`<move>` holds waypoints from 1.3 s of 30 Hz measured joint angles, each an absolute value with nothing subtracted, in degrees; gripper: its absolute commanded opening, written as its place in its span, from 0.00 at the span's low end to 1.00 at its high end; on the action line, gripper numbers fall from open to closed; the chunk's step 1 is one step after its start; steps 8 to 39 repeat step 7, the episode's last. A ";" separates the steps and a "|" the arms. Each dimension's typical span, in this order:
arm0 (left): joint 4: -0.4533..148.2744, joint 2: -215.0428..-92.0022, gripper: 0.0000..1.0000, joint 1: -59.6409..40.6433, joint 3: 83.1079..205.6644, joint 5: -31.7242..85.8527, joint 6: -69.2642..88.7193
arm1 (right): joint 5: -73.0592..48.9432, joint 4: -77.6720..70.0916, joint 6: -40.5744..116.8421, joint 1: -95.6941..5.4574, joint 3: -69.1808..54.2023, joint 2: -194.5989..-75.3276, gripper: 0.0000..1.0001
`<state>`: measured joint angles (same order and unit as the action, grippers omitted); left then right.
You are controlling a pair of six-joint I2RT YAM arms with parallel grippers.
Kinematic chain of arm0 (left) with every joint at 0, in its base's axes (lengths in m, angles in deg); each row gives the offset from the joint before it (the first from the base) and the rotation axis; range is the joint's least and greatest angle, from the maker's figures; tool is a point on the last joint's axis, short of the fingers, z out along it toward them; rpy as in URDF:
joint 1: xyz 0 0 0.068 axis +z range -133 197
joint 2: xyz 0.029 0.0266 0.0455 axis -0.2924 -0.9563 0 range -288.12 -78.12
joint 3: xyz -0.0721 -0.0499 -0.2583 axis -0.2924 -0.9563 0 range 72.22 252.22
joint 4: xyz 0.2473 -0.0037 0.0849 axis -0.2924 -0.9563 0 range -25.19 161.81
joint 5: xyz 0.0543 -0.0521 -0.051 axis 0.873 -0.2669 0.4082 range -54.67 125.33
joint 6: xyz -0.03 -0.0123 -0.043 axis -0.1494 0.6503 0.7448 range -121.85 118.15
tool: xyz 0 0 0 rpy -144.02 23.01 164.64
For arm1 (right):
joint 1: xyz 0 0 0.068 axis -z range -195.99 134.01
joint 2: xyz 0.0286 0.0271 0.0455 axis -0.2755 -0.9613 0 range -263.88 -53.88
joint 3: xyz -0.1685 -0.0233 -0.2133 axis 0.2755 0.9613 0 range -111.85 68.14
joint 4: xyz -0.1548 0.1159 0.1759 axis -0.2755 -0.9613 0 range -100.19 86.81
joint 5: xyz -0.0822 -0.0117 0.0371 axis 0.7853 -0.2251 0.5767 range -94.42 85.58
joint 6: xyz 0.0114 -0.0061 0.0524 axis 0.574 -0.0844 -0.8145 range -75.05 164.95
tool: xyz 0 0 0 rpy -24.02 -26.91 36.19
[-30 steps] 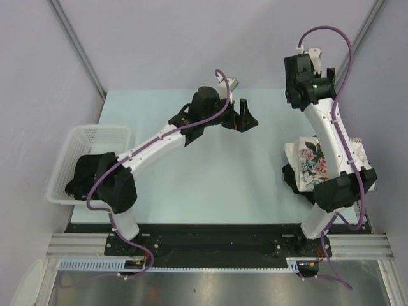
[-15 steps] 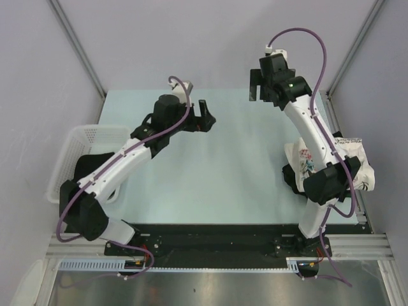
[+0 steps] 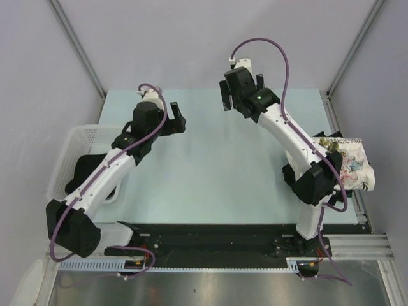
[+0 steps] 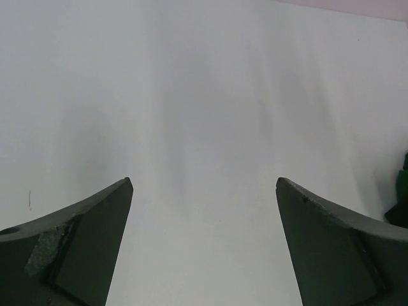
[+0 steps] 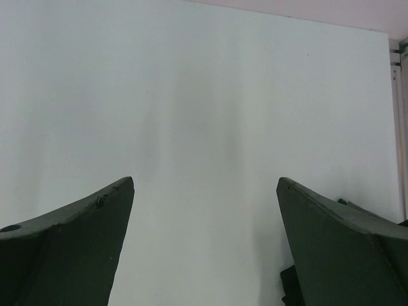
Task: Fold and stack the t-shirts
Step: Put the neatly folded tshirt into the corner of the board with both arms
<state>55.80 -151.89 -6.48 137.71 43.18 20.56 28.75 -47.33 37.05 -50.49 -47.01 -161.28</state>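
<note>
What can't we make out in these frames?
- Top view: black cloth in the basket, mostly under the left arm; count unclear.
- Top view: black t-shirt beneath the cream t-shirt, partly covered by the right arm; fold state unclear.
- Left wrist view: dark shape cut off by the right edge.

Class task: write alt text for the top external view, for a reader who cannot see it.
Two white robot arms reach over a pale green table, the left gripper and right gripper both open and holding nothing. A cream floral t-shirt lies over black cloth at the table's right edge; a white mesh basket at the left edge holds dark cloth.
</note>
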 measured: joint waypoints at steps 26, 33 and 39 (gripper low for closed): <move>56.21 -150.15 0.99 -6.24 135.68 42.42 20.61 | 31.24 -43.14 38.91 -51.61 -45.70 -161.30 1.00; 56.21 -150.15 0.99 -6.24 135.68 42.42 20.61 | 31.24 -43.14 38.91 -51.61 -45.70 -161.30 1.00; 56.21 -150.15 0.99 -6.24 135.68 42.42 20.61 | 31.24 -43.14 38.91 -51.61 -45.70 -161.30 1.00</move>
